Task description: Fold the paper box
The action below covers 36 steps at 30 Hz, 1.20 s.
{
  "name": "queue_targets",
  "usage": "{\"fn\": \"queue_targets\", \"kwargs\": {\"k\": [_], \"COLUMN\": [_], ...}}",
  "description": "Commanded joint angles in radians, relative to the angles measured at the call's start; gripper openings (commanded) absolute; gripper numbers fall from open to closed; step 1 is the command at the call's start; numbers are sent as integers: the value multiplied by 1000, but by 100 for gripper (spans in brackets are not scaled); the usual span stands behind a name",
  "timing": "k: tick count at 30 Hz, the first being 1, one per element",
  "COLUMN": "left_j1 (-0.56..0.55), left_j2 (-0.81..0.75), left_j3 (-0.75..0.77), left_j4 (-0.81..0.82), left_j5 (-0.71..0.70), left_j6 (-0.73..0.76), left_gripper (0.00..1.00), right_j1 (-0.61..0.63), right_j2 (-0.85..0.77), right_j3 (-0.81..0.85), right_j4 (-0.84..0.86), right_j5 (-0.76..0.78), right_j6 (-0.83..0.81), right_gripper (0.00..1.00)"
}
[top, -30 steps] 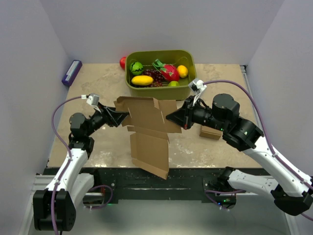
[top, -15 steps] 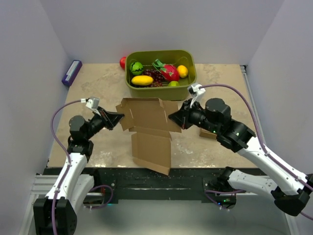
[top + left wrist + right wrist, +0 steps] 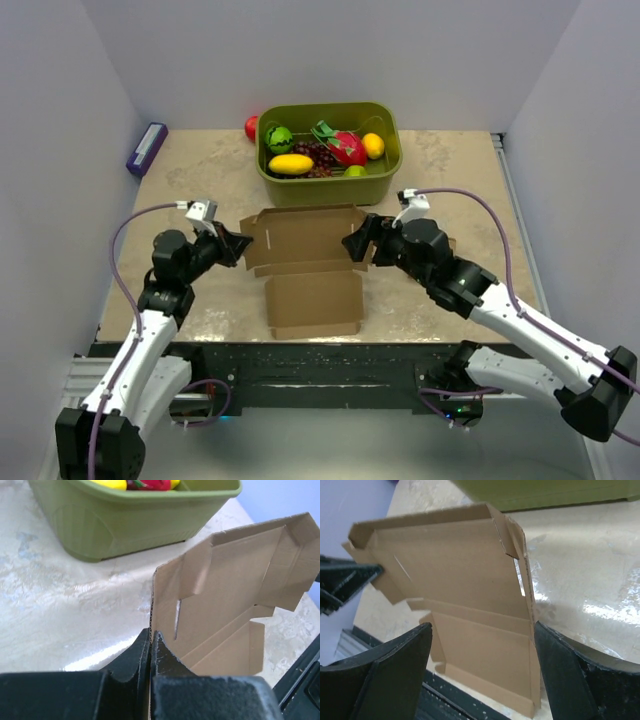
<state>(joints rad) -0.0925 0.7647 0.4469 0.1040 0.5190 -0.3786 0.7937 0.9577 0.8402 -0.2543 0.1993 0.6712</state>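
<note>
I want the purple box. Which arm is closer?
Left. The left end effector is diagonally right of the purple box; the right end effector is farther, across the cardboard.

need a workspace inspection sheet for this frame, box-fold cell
Surface: marbled table, glossy patches.
Job's things: paper box mid-table, open, not yet folded shut.
Clutter: green bin of toy fruit behind the box; red item left of the bin; purple object at the far left edge.
Grippers: left gripper shut on the box's left edge; right gripper open at its right edge.
Cables: left cable and right cable loop off the wrists, clear of the box.
Surroundings: plain walls; nothing else seen.
</note>
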Motion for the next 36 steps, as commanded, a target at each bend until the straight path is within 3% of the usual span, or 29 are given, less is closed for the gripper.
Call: {"fn": "queue_targets", "kwargs": {"k": [1,6,9,13,17,20,28,36], "left_j1": [-128,-177,-184,-199,-214,-223,-246,-273], "left_j2": [-47,-77,-79,-87,-87,-81,-64,-68], "left_j3": [24,-62,-115,-175,-195,-198,-174,-165], "left_j4": [-55,57,172,250,275,287,246,223], "left_j5": [-258,-287,-254,-215,-205,-209,-231,-250], "left_j6": [-9,-65,-80,-80,-69,-62,-49,-39], "left_gripper": [0,0,0,0,0,0,0,0], "right_j1": [-1,-1,1,1,4,35,223,254], "right_j2": [-42,-48,-25,79,166,229,420,584], "right_j3": [10,-7,-98,-158,-122,-78,219,338], "right_j4": [64,144,321,519,567,584,320,305], "right_j5": [156,97,-9,-93,-129,-88,129,88], "right_j6": [47,157,304,438,468,401,105,77], "right_gripper": [90,93,93,91,91,85,80,71]}}
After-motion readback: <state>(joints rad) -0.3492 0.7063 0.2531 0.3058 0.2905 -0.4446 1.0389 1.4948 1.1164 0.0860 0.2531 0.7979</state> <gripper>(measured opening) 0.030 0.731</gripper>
